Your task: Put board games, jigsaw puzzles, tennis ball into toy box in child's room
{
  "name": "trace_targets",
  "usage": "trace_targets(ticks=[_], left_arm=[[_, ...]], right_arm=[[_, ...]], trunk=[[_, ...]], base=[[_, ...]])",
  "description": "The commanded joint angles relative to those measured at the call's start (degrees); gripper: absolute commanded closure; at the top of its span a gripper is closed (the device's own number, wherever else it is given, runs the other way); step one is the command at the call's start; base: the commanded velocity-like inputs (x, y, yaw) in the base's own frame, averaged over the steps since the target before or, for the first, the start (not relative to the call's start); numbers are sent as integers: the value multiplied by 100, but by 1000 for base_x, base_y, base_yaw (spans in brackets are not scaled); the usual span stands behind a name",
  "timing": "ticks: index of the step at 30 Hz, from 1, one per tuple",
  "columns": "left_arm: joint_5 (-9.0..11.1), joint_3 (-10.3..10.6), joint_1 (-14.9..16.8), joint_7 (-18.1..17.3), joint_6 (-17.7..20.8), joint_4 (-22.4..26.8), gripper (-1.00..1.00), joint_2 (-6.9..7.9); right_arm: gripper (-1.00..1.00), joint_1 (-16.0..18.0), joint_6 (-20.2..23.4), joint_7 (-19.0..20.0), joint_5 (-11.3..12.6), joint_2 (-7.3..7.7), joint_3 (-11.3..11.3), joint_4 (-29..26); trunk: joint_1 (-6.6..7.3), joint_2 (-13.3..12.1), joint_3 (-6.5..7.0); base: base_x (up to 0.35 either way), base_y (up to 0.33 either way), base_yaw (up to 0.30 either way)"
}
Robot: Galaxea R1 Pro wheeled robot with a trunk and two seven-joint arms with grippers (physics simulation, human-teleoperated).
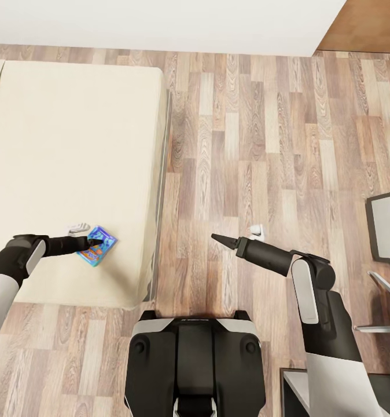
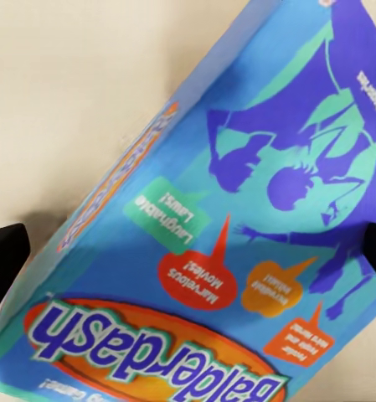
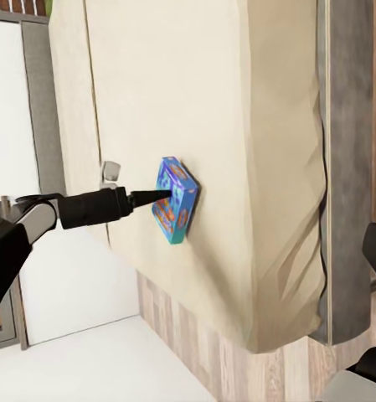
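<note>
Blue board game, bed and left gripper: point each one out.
blue board game (image 1: 100,245), head view, middle of its printed lid.
bed (image 1: 67,145), head view, bare cream cover.
left gripper (image 1: 94,242), head view, between its fingertips.

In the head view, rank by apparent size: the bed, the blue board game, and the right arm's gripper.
1. The bed, by far the largest.
2. and 3. The blue board game and the right gripper look close in size; the gripper sits nearer the camera, so I won't rank them.
</note>
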State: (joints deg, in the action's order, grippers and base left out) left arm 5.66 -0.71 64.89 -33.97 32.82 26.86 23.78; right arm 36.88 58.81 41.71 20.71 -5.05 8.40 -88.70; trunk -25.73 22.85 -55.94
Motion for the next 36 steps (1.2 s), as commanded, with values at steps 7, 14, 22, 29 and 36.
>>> trace_targets(ticks=[7,14,22,29,36], left_arm=[[54,-7,-2,-44,59,-12,-100,-135],[56,-3,-2,-310,74,-17,-100,-245],[51,-2,-2,-845,96,-15,-100,-276],[44,1,-2,-1093,110,-16,-100,-278],[40,5,-2,-1105,111,-15,-100,-278]], right_arm=[[-100,3,26,46,-32,-7,13,1],[-100,3,26,46,-32,-5,14,2],[-100,3,26,55,-32,-5,14,2],[-100,3,26,41,-32,-5,13,2],[-100,3,26,46,-32,-5,6,2]], trunk=[[-5,7,-6],[-5,7,-6],[-5,7,-6],[-5,7,-6],[-5,7,-6]], base=[[0,0,0],[0,0,0],[0,0,0],[0,0,0],[0,0,0]])
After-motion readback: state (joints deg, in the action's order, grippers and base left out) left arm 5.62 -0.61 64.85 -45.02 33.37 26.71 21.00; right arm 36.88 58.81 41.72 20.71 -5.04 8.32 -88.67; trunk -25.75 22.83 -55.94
